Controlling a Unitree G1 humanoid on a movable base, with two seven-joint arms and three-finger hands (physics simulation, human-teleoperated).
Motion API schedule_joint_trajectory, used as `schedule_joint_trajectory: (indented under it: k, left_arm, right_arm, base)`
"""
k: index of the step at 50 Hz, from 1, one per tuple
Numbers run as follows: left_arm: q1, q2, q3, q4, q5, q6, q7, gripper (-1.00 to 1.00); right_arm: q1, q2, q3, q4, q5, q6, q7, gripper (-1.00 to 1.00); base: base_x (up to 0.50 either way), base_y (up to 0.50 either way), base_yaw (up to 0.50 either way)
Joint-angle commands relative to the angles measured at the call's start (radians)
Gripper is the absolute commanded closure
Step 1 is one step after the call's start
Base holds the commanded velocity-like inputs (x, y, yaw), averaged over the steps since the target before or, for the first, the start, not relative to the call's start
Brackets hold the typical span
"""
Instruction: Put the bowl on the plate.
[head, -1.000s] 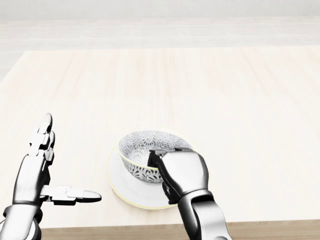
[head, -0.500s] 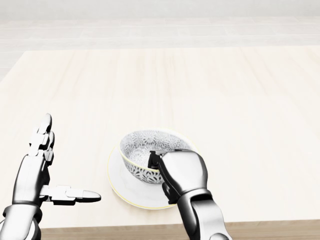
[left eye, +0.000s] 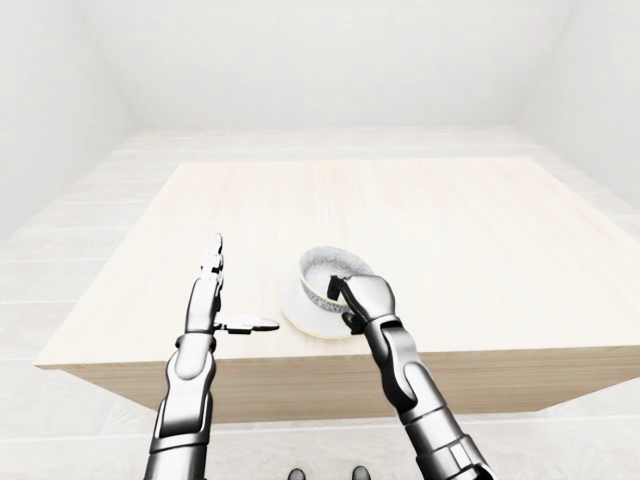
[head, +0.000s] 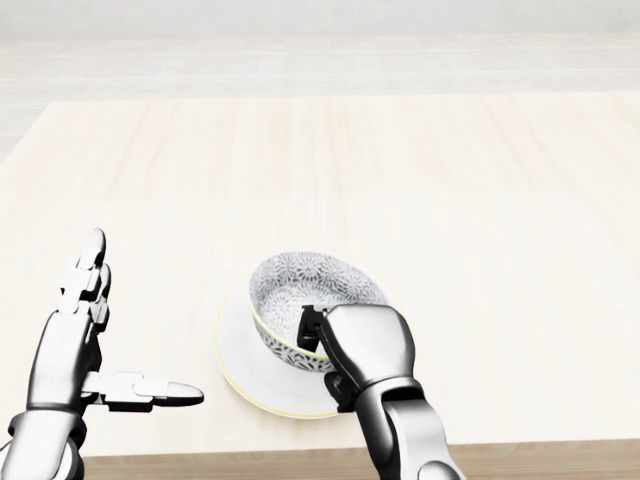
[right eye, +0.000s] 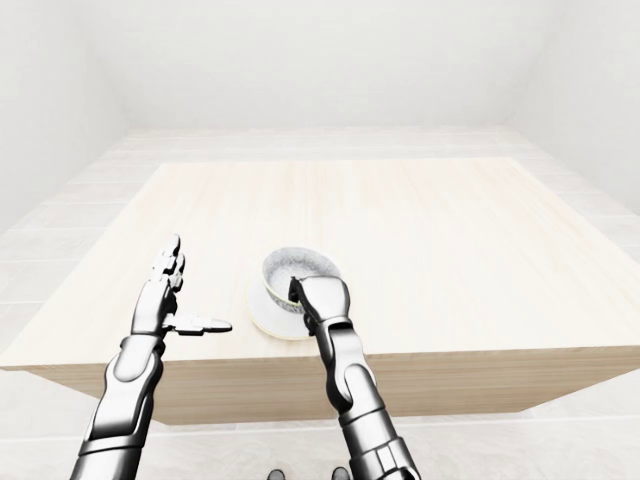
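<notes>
A white bowl (head: 300, 290) with a dark floral pattern and a yellow rim sits on the white plate (head: 240, 350) near the table's bottom edge in the head view. My right hand (head: 325, 345) is shut on the bowl's near rim, one finger hooked inside and the rest outside. The bowl is tilted down to the right, its base hidden by the hand. My left hand (head: 105, 335) is open to the left of the plate, fingers straight up and thumb pointing right, touching nothing.
The pale wooden table (head: 450, 200) stretches far above and to both sides of the plate. Its near edge (head: 250, 462) runs just below the plate. A light tiled floor (left eye: 60, 240) surrounds the table.
The bowl is still tilted down to the right and has shifted slightly right on the plate, with my right hand lowering a little. The left hand has not moved.
</notes>
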Motion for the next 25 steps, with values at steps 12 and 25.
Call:
schedule_joint_trajectory:
  k: [12, 25]
  left_arm:
    - [0.001, -0.003, -0.004, -0.012, 0.005, 0.007, 0.002, -1.0]
    - [0.005, -0.004, -0.006, -0.016, 0.005, 0.006, 0.0, -1.0]
  right_arm:
    - [-0.018, -0.008, -0.012, 0.033, 0.01, 0.0, -0.029, 0.36]
    - [-0.02, -0.006, -0.012, 0.028, 0.008, 0.0, -0.028, -0.39]
  base:
    - [0.0, 0.0, 0.0]
    - [0.0, 0.0, 0.0]
